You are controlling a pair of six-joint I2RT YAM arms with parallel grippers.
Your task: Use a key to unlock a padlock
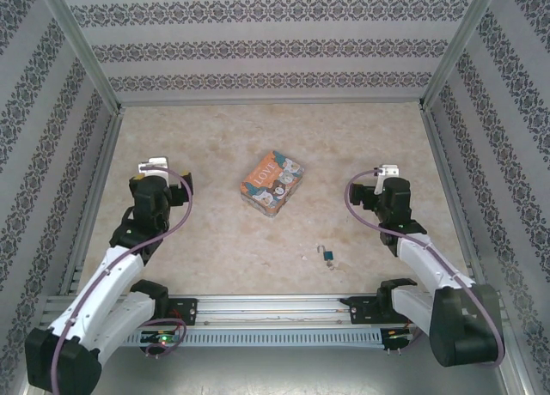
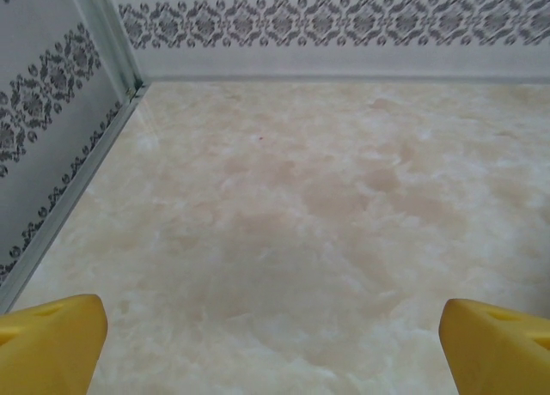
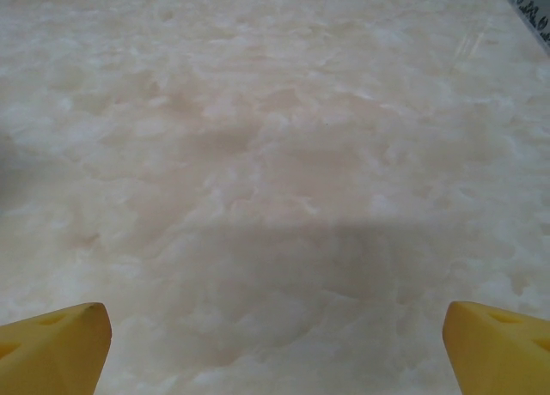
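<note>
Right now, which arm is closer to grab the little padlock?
Right. The padlock lies right of the middle of the table, closer to the right arm than to the left arm. Both arms' jaws are open and empty.

Left end effector (image 2: 275, 345) and right end effector (image 3: 275, 347) gape wide

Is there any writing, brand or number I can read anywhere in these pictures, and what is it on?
"LOVE": on the lid of the small orange picture-printed tin box.
The rest of that lid's print: too blurred to tell whether it holds words.
The tiny teal-blue padlock: too small to show any marking.
The dark patterned wall bands: ornament, no words.
</note>
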